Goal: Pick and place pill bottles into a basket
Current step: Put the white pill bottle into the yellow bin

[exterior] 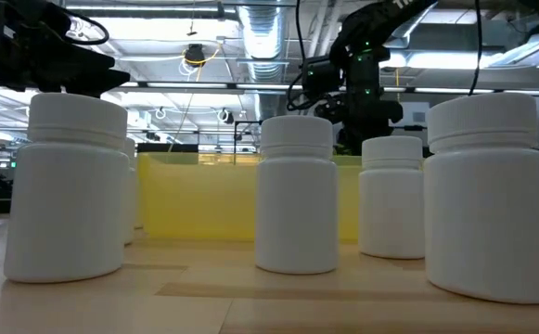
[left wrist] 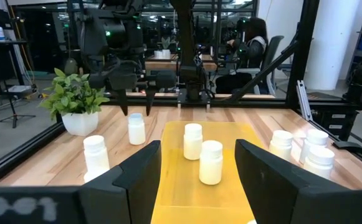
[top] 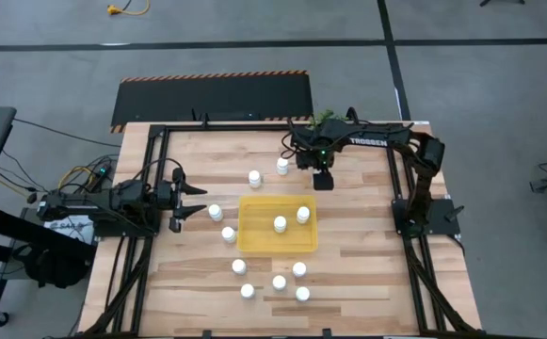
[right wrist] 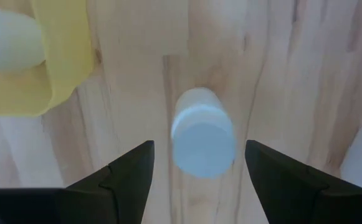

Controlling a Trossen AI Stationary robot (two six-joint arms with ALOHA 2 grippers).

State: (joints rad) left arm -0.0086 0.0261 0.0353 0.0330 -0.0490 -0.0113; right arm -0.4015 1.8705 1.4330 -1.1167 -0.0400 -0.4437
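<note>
Pill bottle (right wrist: 202,132): upright on the table (right wrist: 280,74), cap up, long axis vertical, directly beneath right gripper (right wrist: 196,168), jaws apart, empty.

A shallow, rectangular, bright-yellow basket (top: 254,240) with low sides lies flat near the middle of the wooden table, and two small white pill bottles (top: 280,224) with round white caps stand upright inside it, close together toward its far right part. Outside it, two more bottles stand just off its left edge (top: 216,213), three stand beyond its far side (top: 254,178), one of them (right wrist: 200,132) seen cap-up from directly above on bare wood, and five stand in a loose cluster on the near side (top: 280,282). Every bottle in view is upright with its cap on.
</note>
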